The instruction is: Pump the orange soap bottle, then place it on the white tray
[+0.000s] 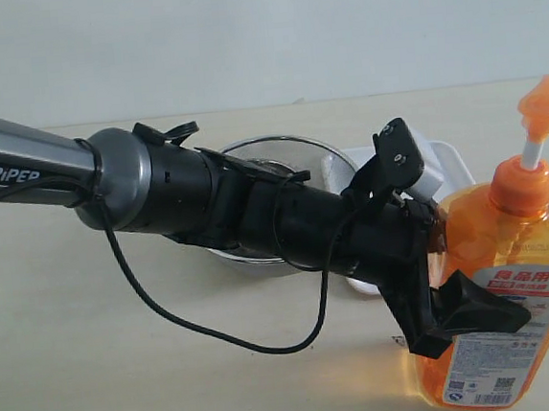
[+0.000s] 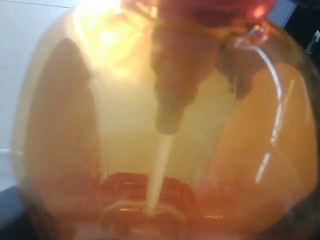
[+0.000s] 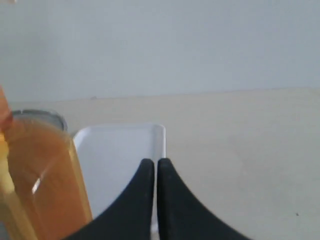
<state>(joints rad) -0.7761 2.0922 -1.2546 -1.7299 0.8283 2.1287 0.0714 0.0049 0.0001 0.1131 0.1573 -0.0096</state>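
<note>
The orange soap bottle (image 1: 532,241) stands upright at the right front of the table, its pump head (image 1: 543,105) raised on the white stem. My left gripper (image 1: 460,290) reaches across and is shut on the bottle's body, one black finger (image 1: 481,310) lying across the label. In the left wrist view the bottle (image 2: 125,125) fills the frame, with its dip tube showing. The white tray (image 1: 454,166) lies just behind the bottle. My right gripper (image 3: 156,167) is shut on nothing, short of the tray (image 3: 120,150) and beside the bottle (image 3: 45,175); the exterior view does not show it.
A round steel mesh strainer bowl (image 1: 280,157) sits behind my left arm, to the left of the tray; its rim (image 3: 40,116) shows in the right wrist view. A black cable (image 1: 219,335) hangs under the arm. Pale tabletop (image 1: 95,356) spreads to the left.
</note>
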